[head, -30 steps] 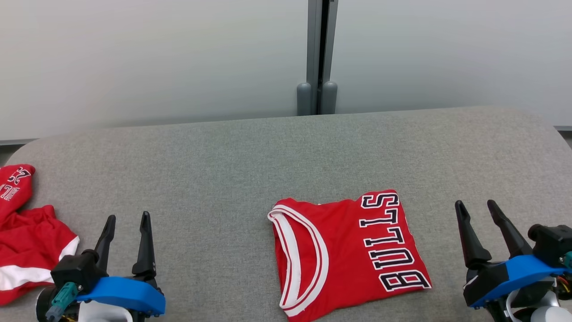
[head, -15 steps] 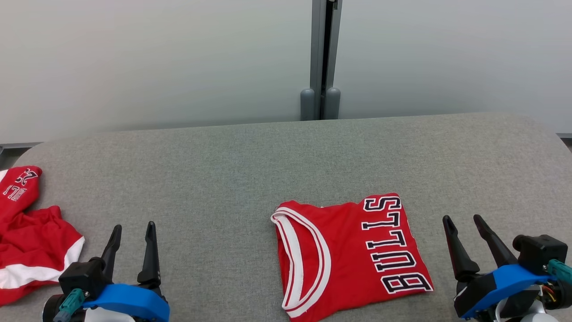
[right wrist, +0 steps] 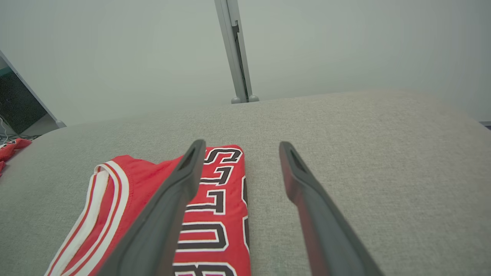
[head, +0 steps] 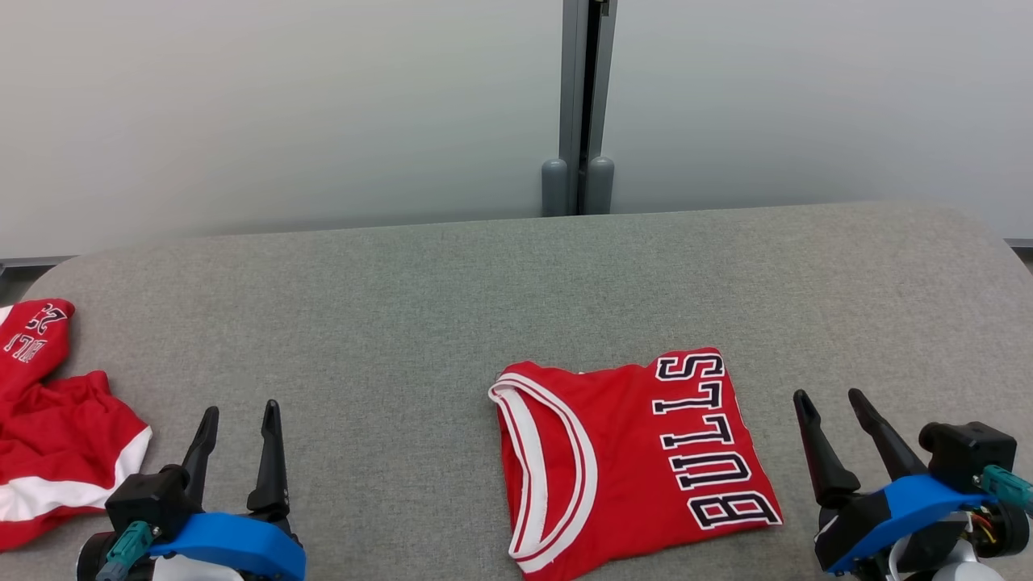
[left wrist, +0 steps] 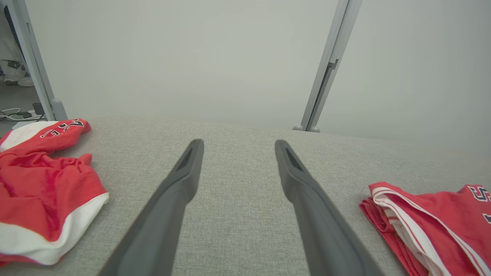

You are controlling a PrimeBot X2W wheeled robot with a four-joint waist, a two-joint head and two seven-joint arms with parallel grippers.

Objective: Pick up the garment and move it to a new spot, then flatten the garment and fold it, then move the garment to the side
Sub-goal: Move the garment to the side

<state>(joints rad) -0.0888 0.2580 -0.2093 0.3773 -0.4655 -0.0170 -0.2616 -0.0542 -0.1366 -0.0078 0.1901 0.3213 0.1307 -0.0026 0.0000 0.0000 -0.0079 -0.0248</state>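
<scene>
A red jersey garment [head: 629, 460] with white trim and "BULLS" lettering lies folded into a flat rectangle on the grey table [head: 452, 290], right of centre near the front edge. It also shows in the left wrist view as the garment [left wrist: 429, 226] at the right, and in the right wrist view as the garment [right wrist: 215, 214] under the left finger. My left gripper [head: 239, 413] hovers open at the lower left, empty. My right gripper [head: 828, 399] stands open just right of the folded garment, holding nothing.
A second red garment [head: 48, 420], crumpled, lies at the table's left edge, close to my left gripper; it is also in the left wrist view [left wrist: 42, 184]. A pale wall panel with a grey post [head: 579, 105] stands behind the table.
The head camera tilted a little, shifting the whole picture down. The right gripper sank slightly; both grippers are still open. The folded garment stayed put.
</scene>
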